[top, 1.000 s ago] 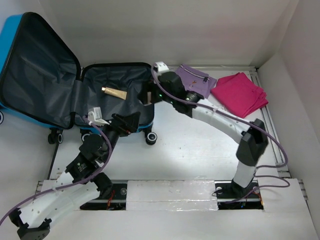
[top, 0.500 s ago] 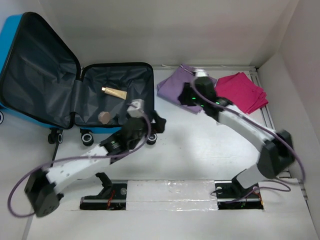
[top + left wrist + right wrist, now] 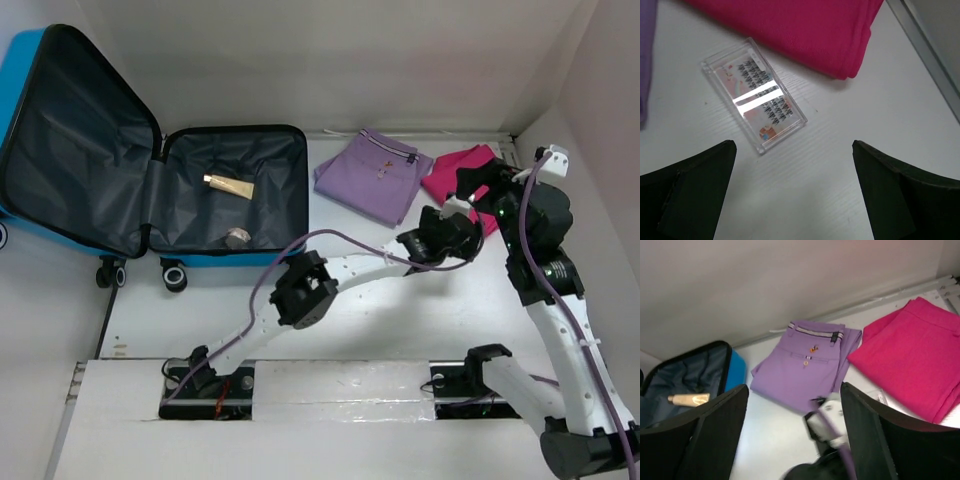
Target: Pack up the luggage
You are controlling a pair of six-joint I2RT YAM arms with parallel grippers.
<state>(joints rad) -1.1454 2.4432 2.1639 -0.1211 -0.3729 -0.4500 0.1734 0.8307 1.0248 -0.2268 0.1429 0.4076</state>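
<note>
1. Judging by the pose, the step in hand is picking up the clear flat case [image 3: 754,95], which lies on the desk [image 3: 380,320] just beside the pink cloth [image 3: 800,30]
2. The left pincer [image 3: 792,147] hovers above it, spread wide and empty
3. The case lies slanted to the jaws, so I would turn the wrist to face its long sides, centre, then close across the narrow width, clear of the cloth
4. The right pincer [image 3: 794,387] is raised, wide apart, holding nothing
5. The luggage [image 3: 270,190] sits open at the desk's far left, well apart from the case, lid propped leftward
6. Its long axis runs near to far, wheels pointing toward the arms
</note>
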